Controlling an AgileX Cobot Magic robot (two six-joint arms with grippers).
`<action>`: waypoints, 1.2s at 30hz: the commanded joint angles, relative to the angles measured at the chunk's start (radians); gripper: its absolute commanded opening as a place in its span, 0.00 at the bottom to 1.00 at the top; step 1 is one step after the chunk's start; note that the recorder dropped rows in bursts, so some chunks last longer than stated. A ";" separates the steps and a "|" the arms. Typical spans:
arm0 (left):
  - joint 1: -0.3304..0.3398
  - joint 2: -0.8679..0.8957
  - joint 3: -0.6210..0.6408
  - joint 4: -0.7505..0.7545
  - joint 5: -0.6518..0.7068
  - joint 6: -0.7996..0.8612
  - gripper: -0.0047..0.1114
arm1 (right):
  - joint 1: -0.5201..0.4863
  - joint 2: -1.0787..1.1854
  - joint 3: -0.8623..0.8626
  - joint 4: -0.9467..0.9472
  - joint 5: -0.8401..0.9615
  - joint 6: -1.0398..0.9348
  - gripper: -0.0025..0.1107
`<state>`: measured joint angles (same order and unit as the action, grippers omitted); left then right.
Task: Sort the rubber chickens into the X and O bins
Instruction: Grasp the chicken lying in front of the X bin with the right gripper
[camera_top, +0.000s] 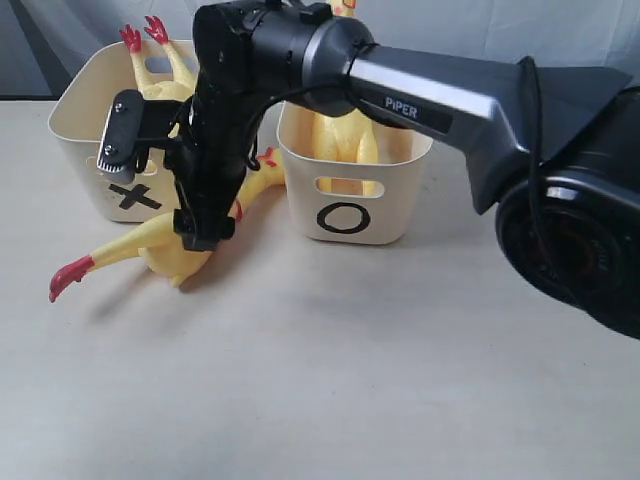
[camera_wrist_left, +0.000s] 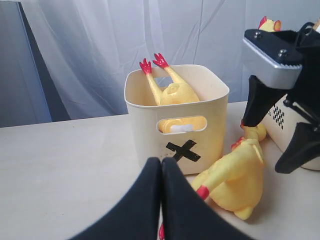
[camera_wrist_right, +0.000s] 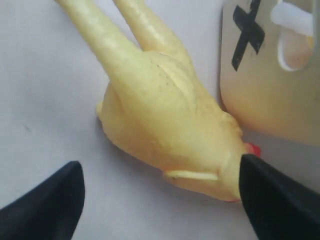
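One rubber chicken (camera_top: 150, 255) lies on the table in front of the X bin (camera_top: 75, 120), red feet toward the left. My right gripper (camera_top: 205, 235) reaches across and points down over its body, open, a finger on each side of the yellow belly (camera_wrist_right: 165, 125) and not closed on it. The chicken's head end lies by the O bin wall. A second chicken (camera_top: 160, 70) stands feet-up in the X bin, and another (camera_top: 340, 140) sits in the O bin (camera_top: 390, 215). My left gripper (camera_wrist_left: 161, 165) is shut, raised in front of the X bin (camera_wrist_left: 150, 125).
The two bins stand side by side at the back of the pale table, with a narrow gap between them where the lying chicken's neck (camera_top: 262, 178) runs. A white curtain (camera_wrist_left: 100, 50) hangs behind. The right arm (camera_top: 450, 100) spans the scene above the O bin.
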<state>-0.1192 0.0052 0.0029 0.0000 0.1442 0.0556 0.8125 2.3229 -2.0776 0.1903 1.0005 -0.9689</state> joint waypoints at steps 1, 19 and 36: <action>-0.002 -0.005 -0.003 -0.007 -0.010 0.000 0.04 | 0.015 0.037 -0.001 0.002 -0.070 0.002 0.71; -0.002 -0.005 -0.003 -0.007 -0.010 0.000 0.04 | 0.096 0.052 -0.001 0.043 -0.140 -0.032 0.02; -0.002 -0.005 -0.003 -0.007 -0.010 0.000 0.04 | 0.096 -0.029 -0.001 0.122 0.064 -0.002 0.02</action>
<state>-0.1192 0.0052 0.0029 0.0000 0.1442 0.0556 0.9088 2.3466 -2.0776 0.2514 1.0044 -0.9891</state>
